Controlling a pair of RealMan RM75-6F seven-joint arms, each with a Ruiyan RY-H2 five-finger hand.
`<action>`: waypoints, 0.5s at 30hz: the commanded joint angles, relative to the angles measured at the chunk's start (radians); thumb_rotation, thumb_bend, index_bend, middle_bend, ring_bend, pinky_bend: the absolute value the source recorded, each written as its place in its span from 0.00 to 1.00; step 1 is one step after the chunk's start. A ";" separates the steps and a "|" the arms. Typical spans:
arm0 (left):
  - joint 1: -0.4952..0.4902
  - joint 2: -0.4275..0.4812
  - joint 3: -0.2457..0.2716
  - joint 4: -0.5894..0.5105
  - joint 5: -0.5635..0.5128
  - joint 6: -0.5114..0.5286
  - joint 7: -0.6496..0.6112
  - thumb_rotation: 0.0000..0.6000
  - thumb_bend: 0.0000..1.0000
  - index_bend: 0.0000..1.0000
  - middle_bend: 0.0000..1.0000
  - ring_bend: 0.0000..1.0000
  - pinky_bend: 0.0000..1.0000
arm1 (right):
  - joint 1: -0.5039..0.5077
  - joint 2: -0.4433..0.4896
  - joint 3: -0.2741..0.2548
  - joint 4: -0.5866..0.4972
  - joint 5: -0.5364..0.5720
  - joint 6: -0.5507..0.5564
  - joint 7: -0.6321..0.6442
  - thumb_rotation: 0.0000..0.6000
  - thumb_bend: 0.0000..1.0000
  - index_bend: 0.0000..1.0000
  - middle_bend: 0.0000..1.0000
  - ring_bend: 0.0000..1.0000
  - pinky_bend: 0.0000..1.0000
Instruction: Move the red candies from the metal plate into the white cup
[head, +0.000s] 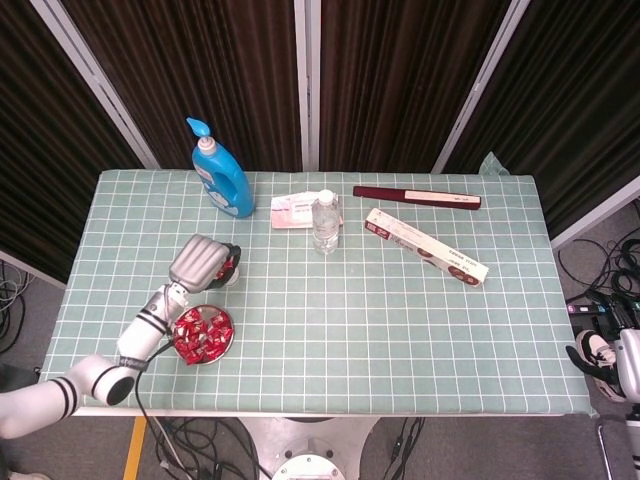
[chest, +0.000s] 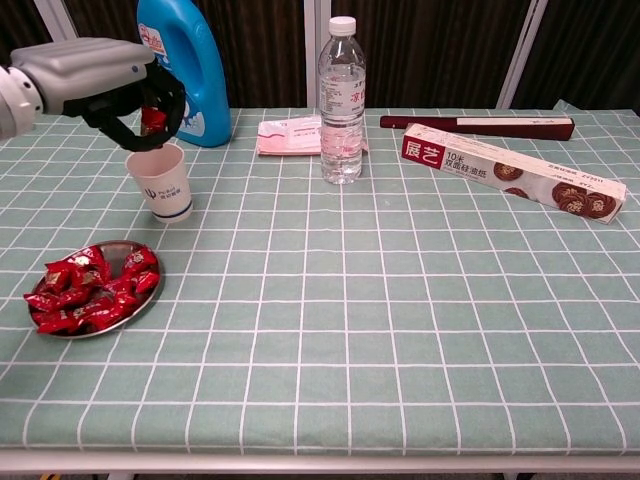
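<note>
My left hand (chest: 100, 75) hangs right over the white cup (chest: 160, 182), fingers curled in, pinching one red candy (chest: 152, 120) just above the rim. Cup sits nr the table's left edge, w/ the metal plate (chest: 143, 305) toward the front-left corner, a pile of red candies (chest: 85, 293) on it.

Risks, as I judge: candy sits slightly toward the cup's back rim, so letting go off-centre could bounce it onto the table (chest: 400, 300). Dropping lower could knock the cup, which looks light, and tip it.

Blue detergent bottle (chest: 185, 65) stands just behind my hand, tight for a backward swing. Water bottle (chest: 342, 100), pink packet (chest: 290, 135), long box (chest: 510, 172), dark red case (chest: 480, 125) are well off toward back/right, not in the way. My right hand (head: 612, 362) is off the table's right edge; can't tell how far open.
</note>
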 joint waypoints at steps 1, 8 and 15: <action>-0.029 -0.039 -0.011 0.057 -0.053 -0.048 0.025 1.00 0.51 0.62 0.64 0.92 1.00 | -0.001 0.000 0.001 0.003 0.003 -0.001 0.004 1.00 0.13 0.14 0.20 0.11 0.44; -0.030 -0.058 0.007 0.085 -0.092 -0.064 0.050 1.00 0.48 0.54 0.55 0.91 1.00 | 0.007 0.001 -0.001 0.003 0.003 -0.017 -0.007 1.00 0.13 0.14 0.20 0.11 0.44; 0.011 -0.027 0.015 0.009 -0.078 0.040 0.079 1.00 0.35 0.38 0.44 0.90 1.00 | 0.024 0.031 -0.018 -0.032 -0.001 -0.069 -0.043 1.00 0.13 0.07 0.14 0.01 0.15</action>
